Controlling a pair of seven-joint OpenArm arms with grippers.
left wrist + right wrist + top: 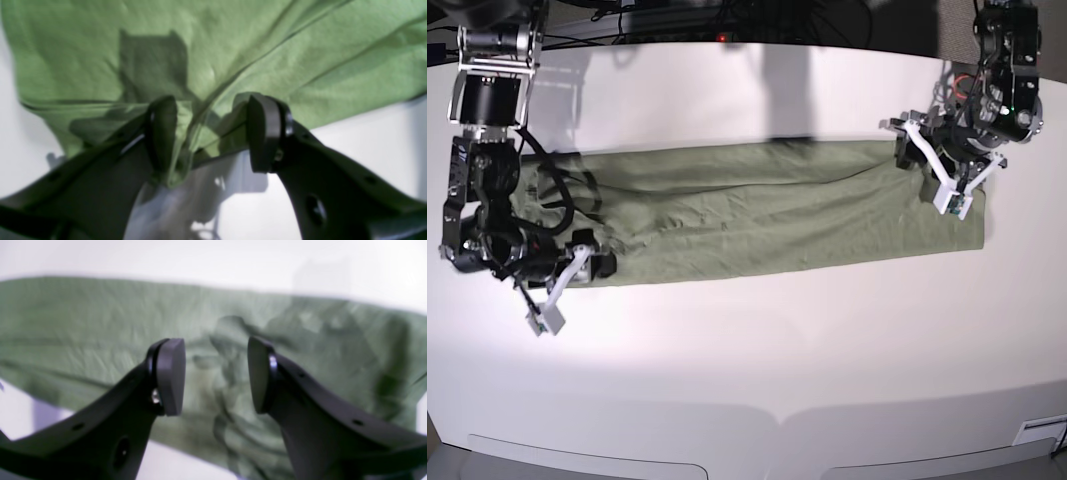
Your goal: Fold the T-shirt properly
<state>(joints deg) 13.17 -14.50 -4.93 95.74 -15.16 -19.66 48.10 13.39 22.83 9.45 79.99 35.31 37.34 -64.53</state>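
The olive-green T-shirt [757, 215] lies on the white table [747, 380] as a long, wrinkled strip running left to right. My left gripper [211, 123] is at the strip's right end [919, 158]. It is open, straddling the hem, with a small fold of cloth resting against one finger [163, 133]. My right gripper [215, 370] hovers open over the strip's crumpled left end [590, 263], with nothing between its pads. The collar is hidden.
Cables and dark equipment [727, 20] line the table's far edge. The right arm's column [487, 150] stands over the shirt's left end. White tabletop [367, 140] shows just beside the hem.
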